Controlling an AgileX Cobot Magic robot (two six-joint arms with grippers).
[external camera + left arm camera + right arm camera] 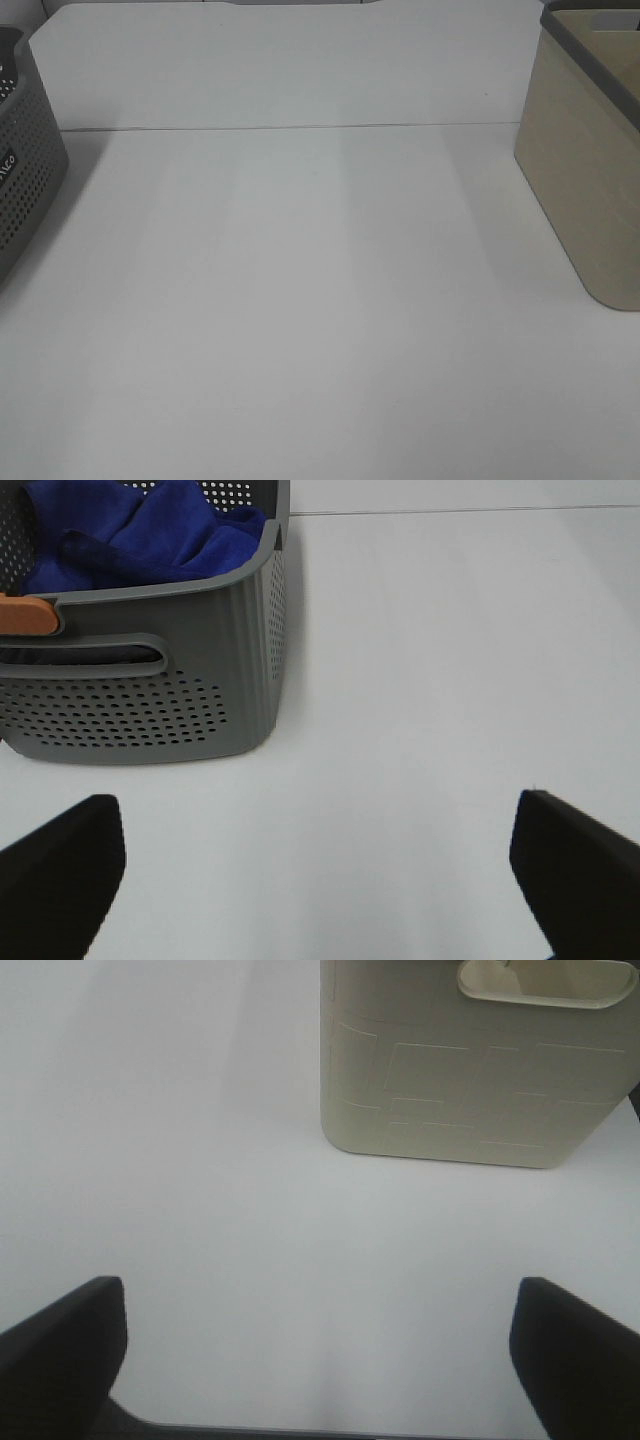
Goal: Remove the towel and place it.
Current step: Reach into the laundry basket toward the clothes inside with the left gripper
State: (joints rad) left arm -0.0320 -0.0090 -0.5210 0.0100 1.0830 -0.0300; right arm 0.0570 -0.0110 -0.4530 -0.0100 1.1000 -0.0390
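The towel (140, 535), deep blue and plush, lies crumpled inside a grey perforated basket (200, 690) in the left wrist view. My left gripper (320, 875) is open, its two black fingers far apart over bare table, short of the basket. The right gripper (320, 1355) is open too, with nothing between its fingers, and faces a beige basket (450, 1090) standing a little way off. Neither gripper shows in the exterior high view; there the grey basket (25, 160) sits at the left edge and the beige basket (585, 170) at the right.
A white table (320, 300) spans between the two baskets, with a thin seam line (300, 128) running across its far part. An orange patch (25, 615) shows on the grey basket's rim.
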